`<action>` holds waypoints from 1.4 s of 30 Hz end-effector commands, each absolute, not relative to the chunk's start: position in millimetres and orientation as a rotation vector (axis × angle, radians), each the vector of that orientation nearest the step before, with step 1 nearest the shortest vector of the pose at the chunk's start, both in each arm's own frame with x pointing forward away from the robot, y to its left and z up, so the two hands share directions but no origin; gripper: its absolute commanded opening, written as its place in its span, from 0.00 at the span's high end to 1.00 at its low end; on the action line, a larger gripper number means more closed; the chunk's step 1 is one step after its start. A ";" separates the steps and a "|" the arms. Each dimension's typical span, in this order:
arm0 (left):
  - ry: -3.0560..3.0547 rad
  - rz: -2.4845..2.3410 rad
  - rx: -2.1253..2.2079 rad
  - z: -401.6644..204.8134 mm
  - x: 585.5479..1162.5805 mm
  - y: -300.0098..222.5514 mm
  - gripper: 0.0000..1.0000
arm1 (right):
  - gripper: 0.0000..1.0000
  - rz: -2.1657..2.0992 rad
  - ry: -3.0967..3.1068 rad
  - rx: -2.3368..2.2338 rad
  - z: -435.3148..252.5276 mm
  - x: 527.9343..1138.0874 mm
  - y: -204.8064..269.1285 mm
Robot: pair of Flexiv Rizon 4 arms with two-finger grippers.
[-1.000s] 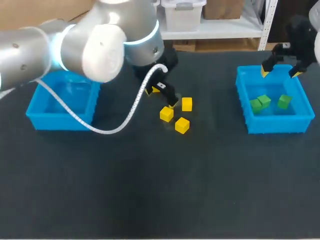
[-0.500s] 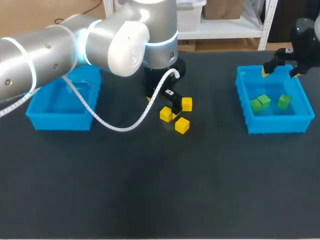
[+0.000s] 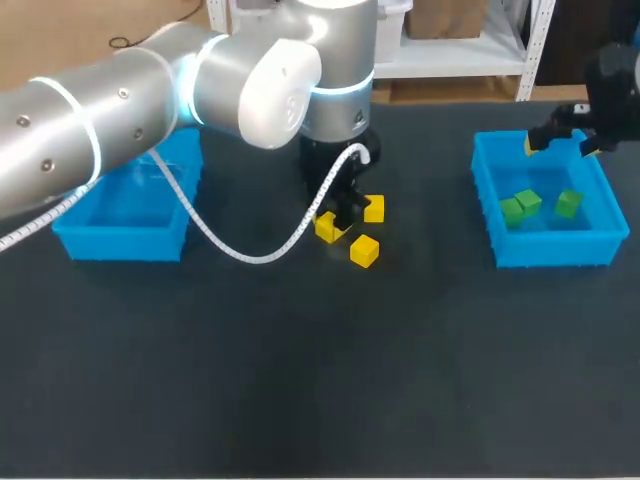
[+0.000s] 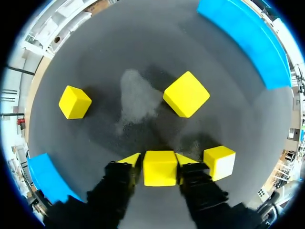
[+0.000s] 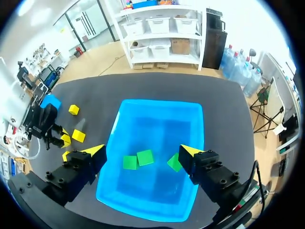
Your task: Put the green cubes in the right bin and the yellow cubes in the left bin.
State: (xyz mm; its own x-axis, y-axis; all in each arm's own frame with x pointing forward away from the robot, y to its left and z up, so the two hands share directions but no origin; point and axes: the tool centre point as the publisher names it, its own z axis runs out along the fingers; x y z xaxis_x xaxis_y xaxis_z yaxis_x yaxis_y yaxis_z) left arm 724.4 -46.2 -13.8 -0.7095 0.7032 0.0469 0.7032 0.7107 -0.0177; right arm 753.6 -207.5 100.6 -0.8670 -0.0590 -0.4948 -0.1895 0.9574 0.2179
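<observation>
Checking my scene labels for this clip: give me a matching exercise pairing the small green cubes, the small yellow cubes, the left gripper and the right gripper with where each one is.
Things:
1. small green cubes
2. small yellow cubes
3. left gripper
4. right gripper

Places:
A. open, above the far edge of the right blue plastic bin
B. down at the black table, among the yellow cubes
C. inside the right bin
D. loose on the table, outside any bin

Pairs: 1-C, 2-D, 3-B, 4-A.
</observation>
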 end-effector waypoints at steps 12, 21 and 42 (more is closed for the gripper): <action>-3.152 0.025 -1.127 84.2 744.0 24.9 1.00 | 0.00 0.341 2.573 -0.163 100.7 748.4 -207.2; -3.337 -0.239 -0.873 139.0 750.9 126.2 1.00 | 0.00 0.341 2.573 -0.163 100.7 748.4 -207.2; -3.315 -0.420 -0.434 118.4 715.0 243.9 0.00 | 0.00 0.341 2.573 -0.163 100.7 748.4 -207.2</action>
